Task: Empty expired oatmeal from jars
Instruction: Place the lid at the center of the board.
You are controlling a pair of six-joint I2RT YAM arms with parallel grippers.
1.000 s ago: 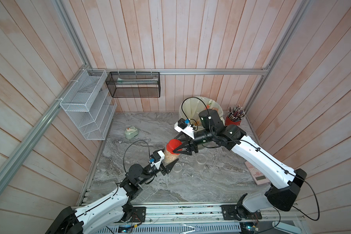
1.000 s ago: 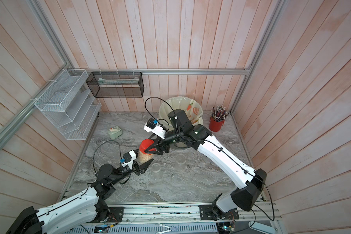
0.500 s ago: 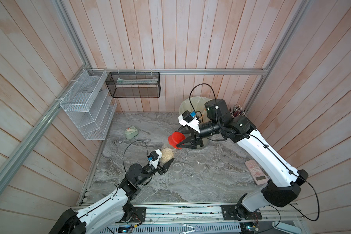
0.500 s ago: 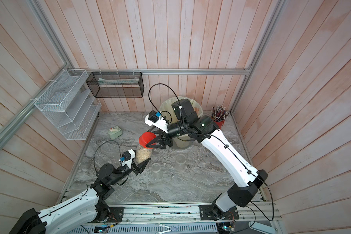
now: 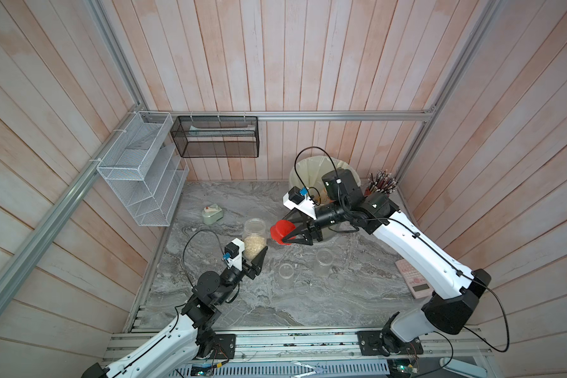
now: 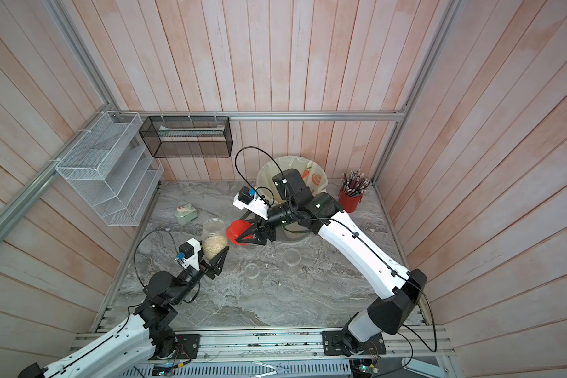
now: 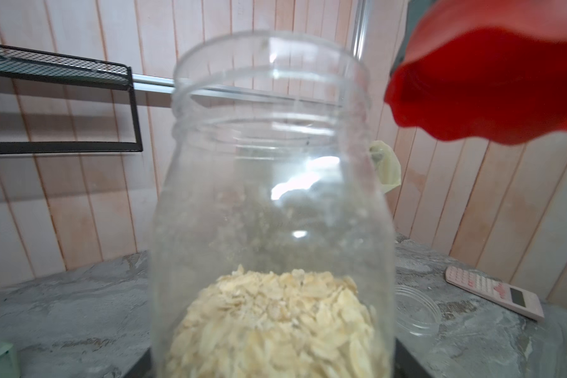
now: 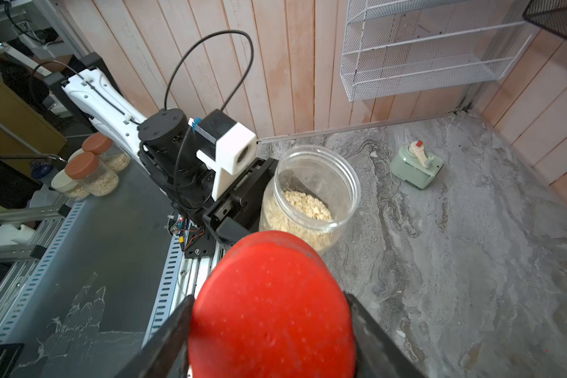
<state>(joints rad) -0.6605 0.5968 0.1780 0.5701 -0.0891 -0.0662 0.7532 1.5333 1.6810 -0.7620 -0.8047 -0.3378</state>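
Left gripper [image 5: 256, 254] grips the open clear plastic cylindrical jar [image 5: 254, 228] of pale oatmeal flakes [image 5: 254, 244] above the desk, left of its middle; right gripper [image 5: 285, 233] is closed on the round red screw lid [image 5: 277, 229] just beside its mouth

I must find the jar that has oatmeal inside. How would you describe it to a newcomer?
Look at the grey marble table, then at the left arm's hand above it. This hand grips a clear, lidless jar partly filled with pale oatmeal flakes; the other jars on the table stand empty.
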